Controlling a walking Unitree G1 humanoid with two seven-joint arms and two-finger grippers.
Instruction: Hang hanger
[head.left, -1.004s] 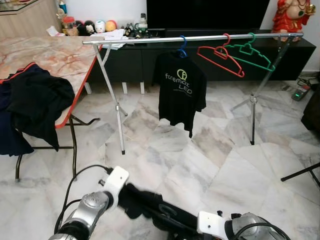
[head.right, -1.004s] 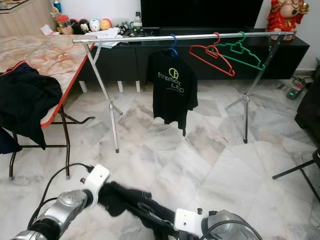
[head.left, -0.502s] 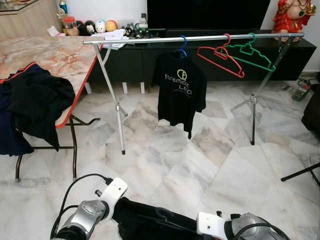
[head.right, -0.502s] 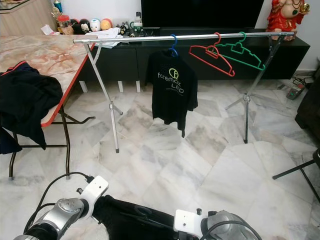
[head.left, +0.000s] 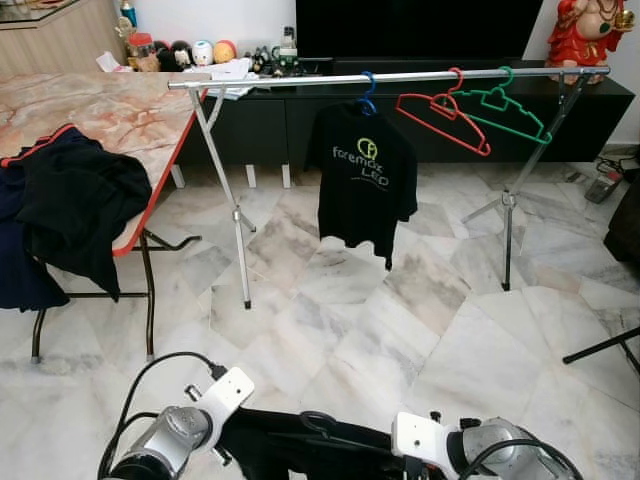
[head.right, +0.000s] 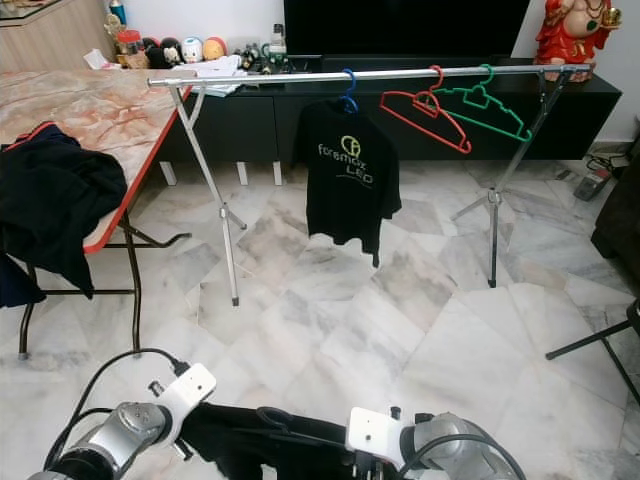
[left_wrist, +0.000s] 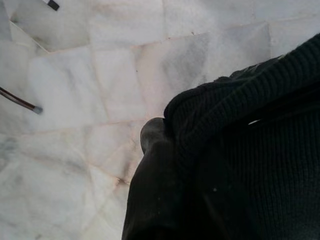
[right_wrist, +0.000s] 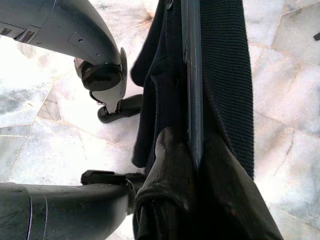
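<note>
A black knit garment (head.left: 300, 450) on a dark hanger hangs between my two arms at the bottom of the eye views, and the hanger's hook (head.left: 316, 421) sticks up from it. My left gripper (left_wrist: 165, 131) is shut on the garment's collar edge (left_wrist: 235, 130). My right gripper (right_wrist: 187, 145) is shut on the hanger's bar (right_wrist: 192, 75), with the knit fabric (right_wrist: 227, 65) draped over it. Ahead stands a silver clothes rail (head.left: 300, 79) carrying a black T-shirt (head.left: 365, 185) on a blue hanger, a red hanger (head.left: 445, 110) and a green hanger (head.left: 505, 105).
A marble-topped table (head.left: 120, 110) with dark clothes (head.left: 70, 215) draped over its edge stands to the left. A black TV cabinet (head.left: 270, 130) runs behind the rail. A black stand leg (head.left: 600, 345) lies on the marble floor (head.left: 330, 310) at right.
My left arm has sunk lower in the eye views with the garment, which now hangs flatter between my arms. The hanger's hook is still in sight above it.
</note>
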